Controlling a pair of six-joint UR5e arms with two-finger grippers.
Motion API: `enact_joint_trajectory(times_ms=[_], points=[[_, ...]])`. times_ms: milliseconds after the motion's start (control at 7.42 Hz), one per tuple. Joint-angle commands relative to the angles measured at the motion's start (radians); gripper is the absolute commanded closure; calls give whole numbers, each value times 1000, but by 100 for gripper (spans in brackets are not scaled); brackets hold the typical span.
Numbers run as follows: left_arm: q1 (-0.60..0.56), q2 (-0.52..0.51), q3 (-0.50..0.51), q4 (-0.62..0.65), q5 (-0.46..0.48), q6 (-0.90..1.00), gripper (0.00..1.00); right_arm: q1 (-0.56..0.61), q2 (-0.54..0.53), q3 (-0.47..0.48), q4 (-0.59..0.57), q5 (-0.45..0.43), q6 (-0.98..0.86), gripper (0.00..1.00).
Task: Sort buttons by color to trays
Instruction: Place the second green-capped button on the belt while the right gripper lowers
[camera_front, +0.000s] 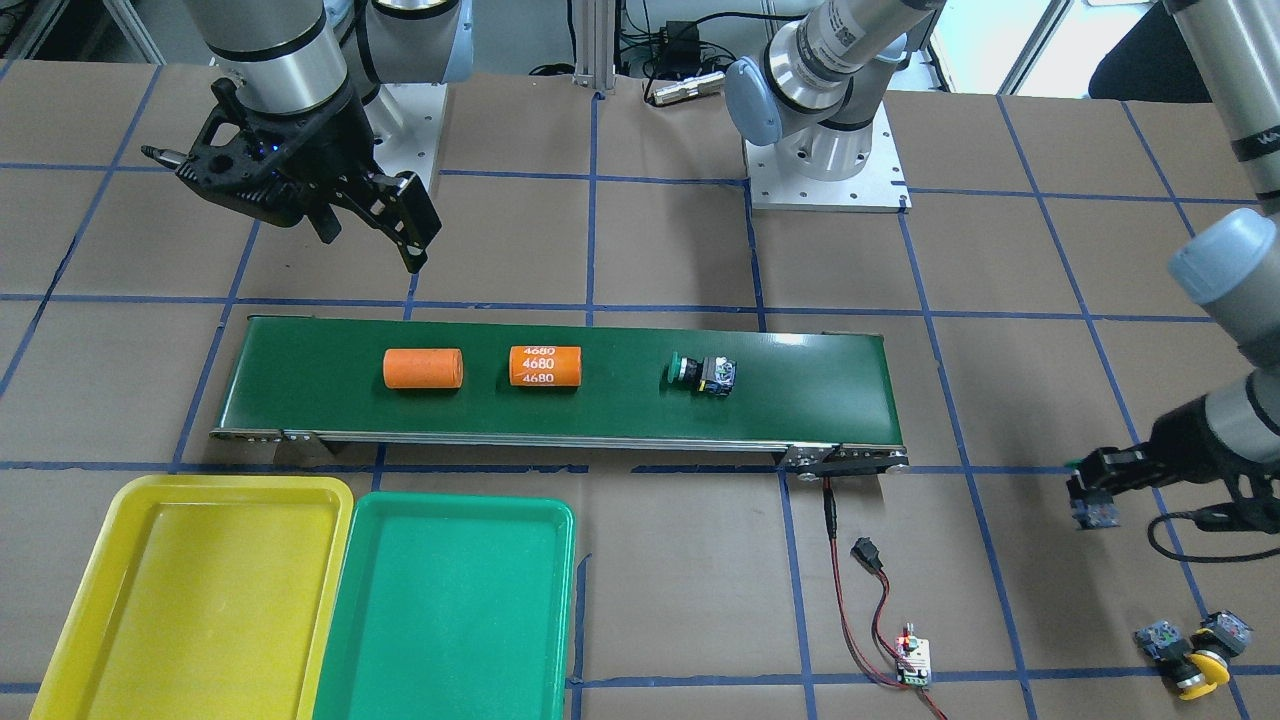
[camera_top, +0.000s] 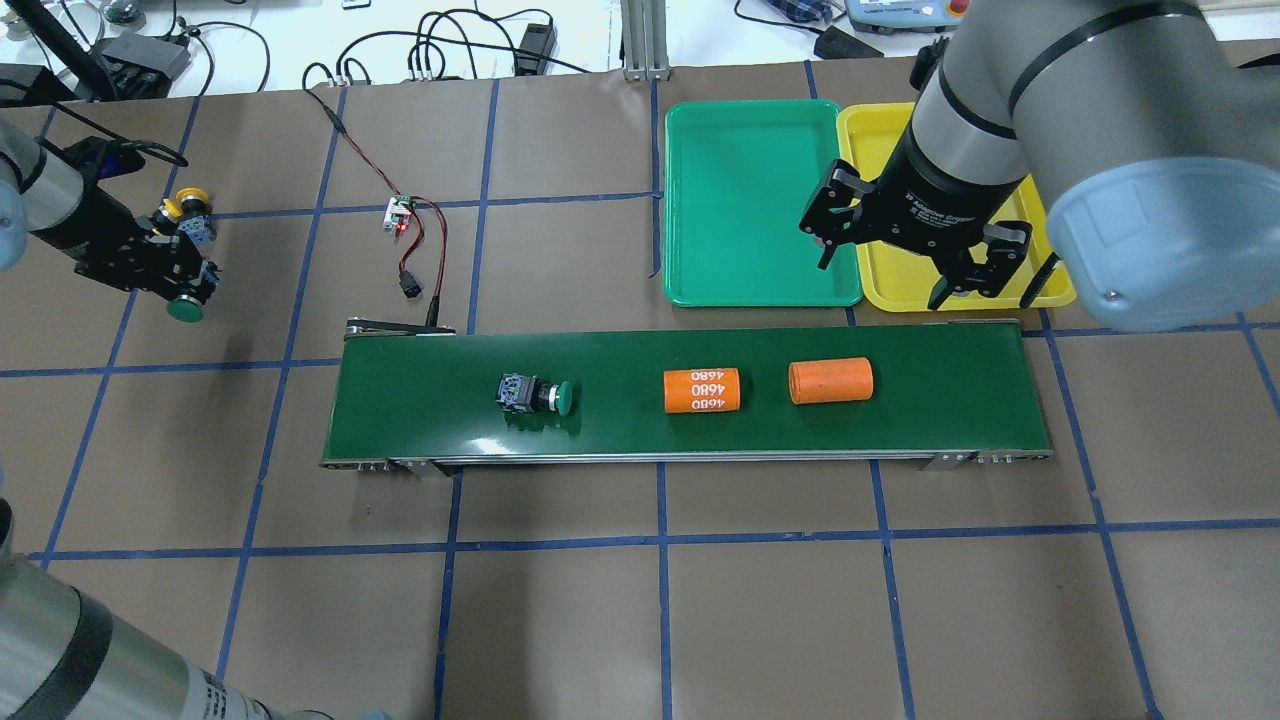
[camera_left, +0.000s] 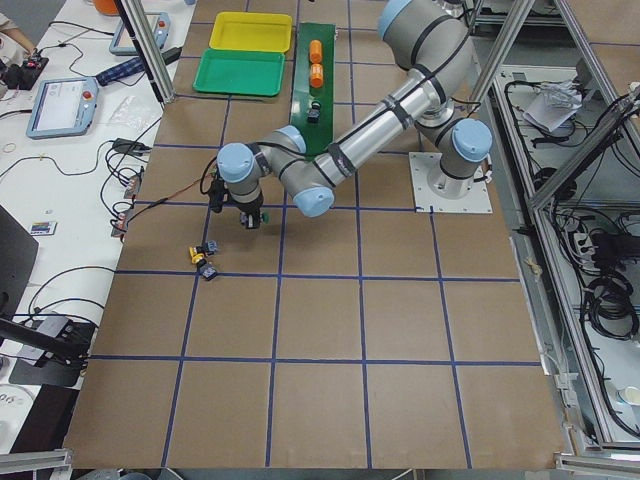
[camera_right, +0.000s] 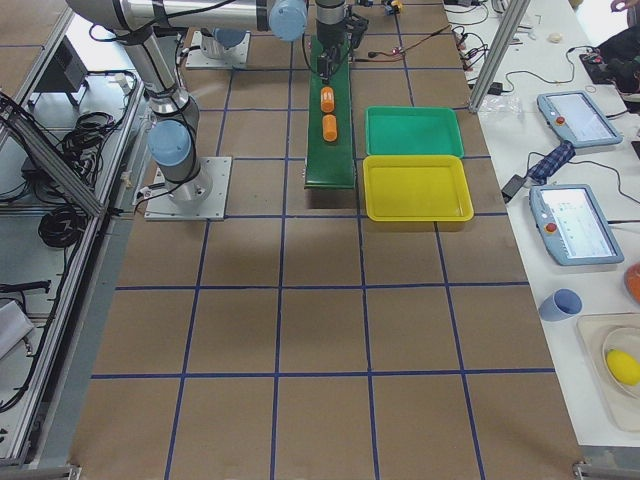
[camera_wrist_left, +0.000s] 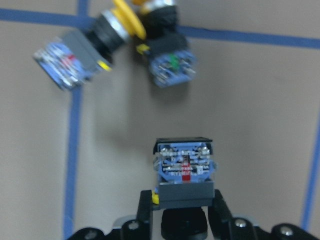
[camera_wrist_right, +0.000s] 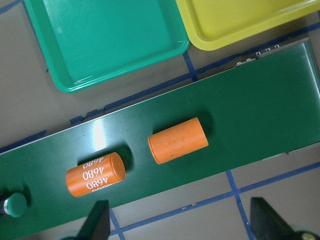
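Left gripper pinches green button by its square body, likely light, rigid, cap slippery; right gripper wide, empty.

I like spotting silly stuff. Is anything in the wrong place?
On the green belt, a plain orange cylinder and a printed orange cylinder lie near a green button. They are not buttons, so they look out of place.

Table bears conveyor belt, yellow tray, green tray, two yellow buttons, circuit board
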Motion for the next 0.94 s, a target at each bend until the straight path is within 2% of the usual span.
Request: enact_joint_trajectory(times_ms=[0,135,270,404,674,809], points=[[-139,177,-173,-4,-25,-137,100,1,-6,6,2,4,324,0],[-249,226,-217,-21,-45,-283,100,3,-6,8,2,2,340,0],[-339,247,-272,0,-48,-341,100,3,-6,9,2,2,369,0],[-364,256,-297,25,-80,-366,100,7,-1,9,2,5,469,0],[-375,296,-339,16,-85,-359,100,65,8,9,-5,2,637,0],[-373,282,-359,40,-86,-348,25,84,17,11,-7,-1,648,0]])
